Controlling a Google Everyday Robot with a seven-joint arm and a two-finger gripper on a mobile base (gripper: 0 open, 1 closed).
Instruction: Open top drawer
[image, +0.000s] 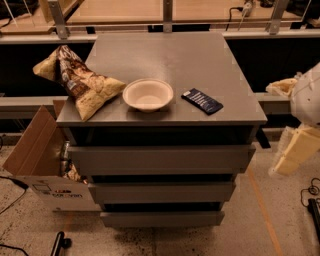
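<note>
The top drawer (160, 159) is the widest grey handleless front, right under the top of the grey cabinet (170, 55). A dark gap shows above it, and none of its interior shows. Two narrower grey drawer fronts (161, 191) lie below it. My gripper (295, 149) is the cream-coloured part at the right edge of the view. It hangs beside the cabinet's right side, higher than the top drawer, and is apart from it.
On the cabinet top lie a chip bag (77, 82) at the left, a white bowl (148, 94) in the middle and a dark blue packet (202, 101) at the right. An open cardboard box (37, 165) stands on the floor at the left. A railing runs behind.
</note>
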